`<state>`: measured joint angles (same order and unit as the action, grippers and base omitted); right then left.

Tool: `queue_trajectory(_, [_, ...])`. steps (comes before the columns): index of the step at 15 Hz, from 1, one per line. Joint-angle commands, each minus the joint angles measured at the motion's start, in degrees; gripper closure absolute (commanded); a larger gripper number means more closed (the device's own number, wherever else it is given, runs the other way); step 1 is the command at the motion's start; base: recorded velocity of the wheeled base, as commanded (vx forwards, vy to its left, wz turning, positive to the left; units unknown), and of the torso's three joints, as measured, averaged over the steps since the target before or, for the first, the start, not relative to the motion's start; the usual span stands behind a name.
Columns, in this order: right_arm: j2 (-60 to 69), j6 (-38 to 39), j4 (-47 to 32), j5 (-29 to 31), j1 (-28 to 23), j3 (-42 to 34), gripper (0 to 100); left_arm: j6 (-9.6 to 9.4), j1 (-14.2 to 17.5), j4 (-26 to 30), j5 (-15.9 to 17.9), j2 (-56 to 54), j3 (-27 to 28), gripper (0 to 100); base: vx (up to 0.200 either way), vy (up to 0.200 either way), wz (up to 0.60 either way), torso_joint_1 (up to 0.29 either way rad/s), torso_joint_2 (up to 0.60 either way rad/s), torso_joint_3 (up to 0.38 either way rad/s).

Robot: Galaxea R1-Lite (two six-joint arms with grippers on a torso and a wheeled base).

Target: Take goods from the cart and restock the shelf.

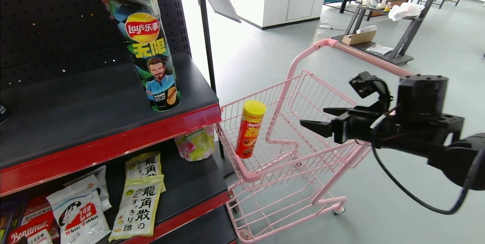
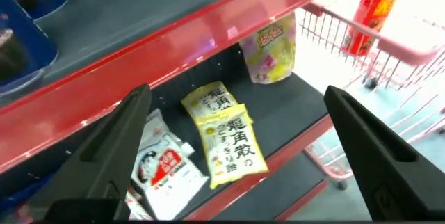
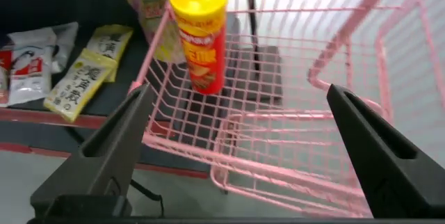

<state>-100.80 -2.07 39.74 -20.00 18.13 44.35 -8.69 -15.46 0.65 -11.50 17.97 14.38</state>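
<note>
Far left, up on the top board of the shelf point(image 1: 94, 122): tall green can point(image 1: 151, 47), upright near the front edge. Below, yellow bags point(image 1: 138, 206) lying flat on the lower board. Left gripper point(image 2: 236, 92) hovering before them, fingers spread wide, holding nothing. Then the pink cart point(image 1: 288, 81), red can point(image 1: 250, 128) standing in the corner nearest the shelf. Far right, right gripper point(image 1: 313, 116) over the basket, fingers apart, empty.

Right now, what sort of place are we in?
Likely a mock shop set up in a lab, not a real store: a red-edged shelf with snack bags, a pink cart holding a can, and workbenches on bare floor behind.
</note>
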Motion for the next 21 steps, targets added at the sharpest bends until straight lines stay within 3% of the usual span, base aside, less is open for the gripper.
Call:
queue_trajectory(1, [-12.05, 1.11, 1.48, -1.7, 3.41, 6.54, 0, 0.17, -0.1, -0.03, 0.07, 0.84, 0.29, 0, 0.0, 0.0, 0.0, 0.0, 0.0, 0.0])
queue_trajectory(8, [-23.39, 2.95, 1.66, -1.79, 6.22, 18.49, 0, 0.08, -0.1, -0.03, -0.02, 2.25, -0.23, 0, 0.0, 0.0, 0.0, 0.0, 0.0, 0.0])
queue_trajectory(21, [-34.81, 5.32, 1.66, -1.53, 7.62, 32.2, 0, 0.17, -0.01, 0.85, -0.46, 2.25, 0.03, 0, 0.0, 0.0, 0.0, 0.0, 0.0, 0.0])
